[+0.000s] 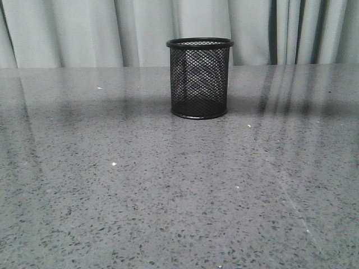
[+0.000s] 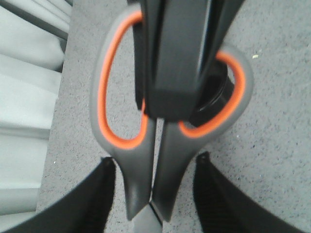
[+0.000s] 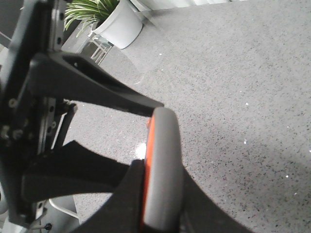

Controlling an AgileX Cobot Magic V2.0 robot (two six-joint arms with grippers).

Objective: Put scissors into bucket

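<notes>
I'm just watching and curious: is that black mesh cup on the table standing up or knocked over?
Upright. In the front view the mesh cup stands on its base on the grey table, its round rim on top. Nothing pokes above the rim.

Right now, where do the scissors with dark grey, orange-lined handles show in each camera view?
Front view: not in it.
Left wrist view: scissors fill the middle, both handle loops showing.
Right wrist view: one handle loop, edge-on, close up.
Shared landmark: speckled grey tabletop.
</notes>
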